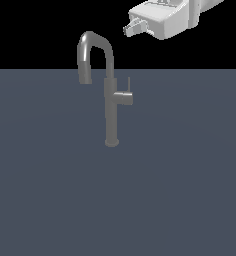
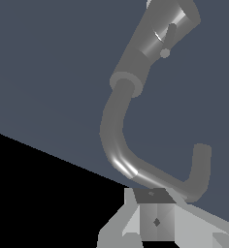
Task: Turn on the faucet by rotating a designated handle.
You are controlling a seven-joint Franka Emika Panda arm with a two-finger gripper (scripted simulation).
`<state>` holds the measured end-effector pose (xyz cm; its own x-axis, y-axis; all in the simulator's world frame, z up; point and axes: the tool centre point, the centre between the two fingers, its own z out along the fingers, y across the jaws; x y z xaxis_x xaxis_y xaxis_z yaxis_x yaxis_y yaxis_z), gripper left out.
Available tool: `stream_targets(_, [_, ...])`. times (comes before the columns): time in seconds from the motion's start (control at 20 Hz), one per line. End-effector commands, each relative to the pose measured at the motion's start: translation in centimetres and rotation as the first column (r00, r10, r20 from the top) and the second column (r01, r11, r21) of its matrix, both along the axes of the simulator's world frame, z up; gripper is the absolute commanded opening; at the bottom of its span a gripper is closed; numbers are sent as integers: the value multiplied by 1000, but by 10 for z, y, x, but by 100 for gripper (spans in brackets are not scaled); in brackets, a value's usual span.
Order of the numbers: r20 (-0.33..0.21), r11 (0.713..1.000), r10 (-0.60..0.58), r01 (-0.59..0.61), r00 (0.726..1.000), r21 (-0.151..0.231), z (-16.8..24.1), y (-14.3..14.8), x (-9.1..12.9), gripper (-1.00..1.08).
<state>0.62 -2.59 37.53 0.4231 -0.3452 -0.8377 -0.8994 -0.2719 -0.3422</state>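
Note:
The faucet (image 1: 111, 117) stands upright on the dark floor, a slim grey column with a glossy gooseneck spout (image 1: 92, 44) curving to the exterior view's left. The handle (image 1: 128, 84) is a thin rod standing up from a stubby cylinder (image 1: 124, 98) on the column's right side. My gripper (image 1: 130, 29) hangs above and to the right of the spout, apart from it, fingers together and holding nothing. In the wrist view the faucet (image 2: 150, 46), its spout (image 2: 117, 145) and the handle (image 2: 169, 39) lie beyond my gripper (image 2: 153, 197).
A flat dark blue-grey floor (image 1: 50, 190) carries the faucet. The background above it is black. The white hand body (image 1: 162, 20) reaches in from the top right of the exterior view.

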Motion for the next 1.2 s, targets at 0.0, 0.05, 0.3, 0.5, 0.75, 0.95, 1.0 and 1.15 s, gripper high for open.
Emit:
stream_targets(0.0, [-45,997,-54,56,998,56,-13,-5,11,-100])
stream_targets(0.05, [-63,994,-74,79,995,77,-19,-6,15,-100])
stream_targets(0.3, [-164,964,-170,199,972,177,-49,-14,32,-100])
stream_targets(0.5, [-247,924,-235,295,940,244,-74,-18,43,-100])
stream_targets(0.75, [-331,872,-287,388,899,299,-100,-20,52,-100])
stream_targets(0.95, [-380,836,-311,441,871,326,-115,-20,56,-100])
stream_targets(1.0, [-389,829,-316,451,865,331,-118,-20,57,-100])
stream_targets(1.15, [-411,811,-325,475,852,341,-124,-19,58,-100])
